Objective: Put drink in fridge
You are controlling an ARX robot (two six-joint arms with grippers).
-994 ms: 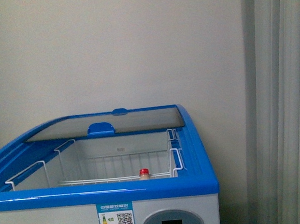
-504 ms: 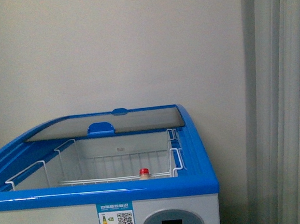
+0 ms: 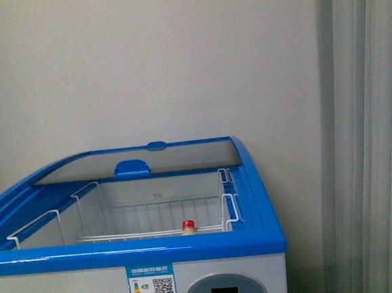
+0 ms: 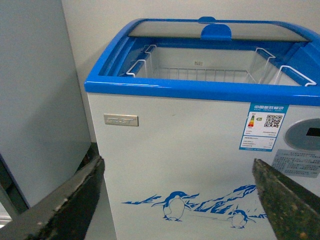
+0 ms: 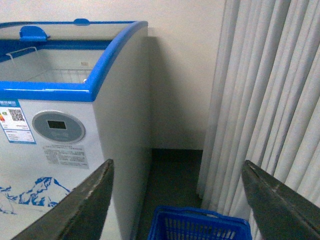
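- the drink (image 3: 189, 226) already stands inside the fridge (image 3: 253, 183), upright in a white wire basket (image 3: 86, 216), toward the near right of the open well; only its red cap shows above the near blue rim.
- judging by the cap alone, it is a stiff plastic bottle, probably moderately heavy if full and smooth-sided; the neck just under the cap, or the body below it, looks the safest hold if it needed moving. the body is hidden, so the fill level cannot be told.
- the left gripper (image 4: 177, 200) is released and empty, its dark fingers (image 4: 65, 200) spread wide in front of the fridge's penguin panel (image 4: 175, 205).
- the right gripper (image 5: 177, 200) is likewise spread and holds nothing, near the fridge's right front corner, above a blue shopping basket (image 5: 200, 225) on the floor.
- the glass lid (image 3: 136, 161) sits slid to the far end, leaving the near well open; its blue handle (image 3: 132, 167) faces the opening.
- room: a curtain (image 5: 270, 100) crowds the right side and a grey cabinet (image 4: 35, 100) stands close on the left; the task looks essentially done.
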